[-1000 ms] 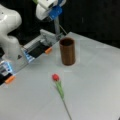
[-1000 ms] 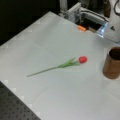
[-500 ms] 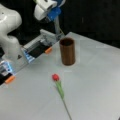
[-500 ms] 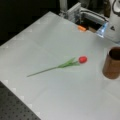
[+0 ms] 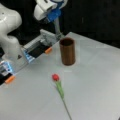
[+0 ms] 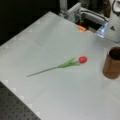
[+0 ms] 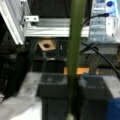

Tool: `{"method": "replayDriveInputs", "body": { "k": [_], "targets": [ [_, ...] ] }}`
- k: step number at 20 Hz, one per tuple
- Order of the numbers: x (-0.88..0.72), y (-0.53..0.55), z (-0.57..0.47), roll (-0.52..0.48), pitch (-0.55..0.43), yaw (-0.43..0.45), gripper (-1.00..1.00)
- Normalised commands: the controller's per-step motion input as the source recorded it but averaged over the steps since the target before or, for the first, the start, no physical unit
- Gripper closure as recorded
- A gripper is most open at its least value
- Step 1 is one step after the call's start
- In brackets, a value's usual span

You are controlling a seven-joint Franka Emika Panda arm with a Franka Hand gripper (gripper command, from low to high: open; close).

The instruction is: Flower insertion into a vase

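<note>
One green stem (image 7: 75, 37) is sitting pinched between the closed fingers of the gripper (image 7: 72, 83), hanging above and behind the vase (image 5: 67, 52). The vase is standing upright on the table (image 5: 95, 82). A red tulip (image 5: 55, 77) is lying flat near the vase, apart from it, toward a front view's bottom.

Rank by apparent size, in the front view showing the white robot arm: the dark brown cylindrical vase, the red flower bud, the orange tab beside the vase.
1. Dark brown cylindrical vase, largest.
2. Red flower bud and orange tab: about alike; the bud lies nearer, so unranked.
The claw hangs above, behind the vase.
</note>
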Motion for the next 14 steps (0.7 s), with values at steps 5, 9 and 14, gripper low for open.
{"method": "replayDriveInputs", "body": {
  "k": [5,9,14],
  "targets": [
    [0.45,0.12,-0.02,-0.215,0.299,-0.006,1.0],
    [0.38,0.02,0.06,-0.158,0.295,0.089,1.0],
    [0.31,-0.05,0.06,-0.148,0.245,0.134,1.0]
  ]
}}
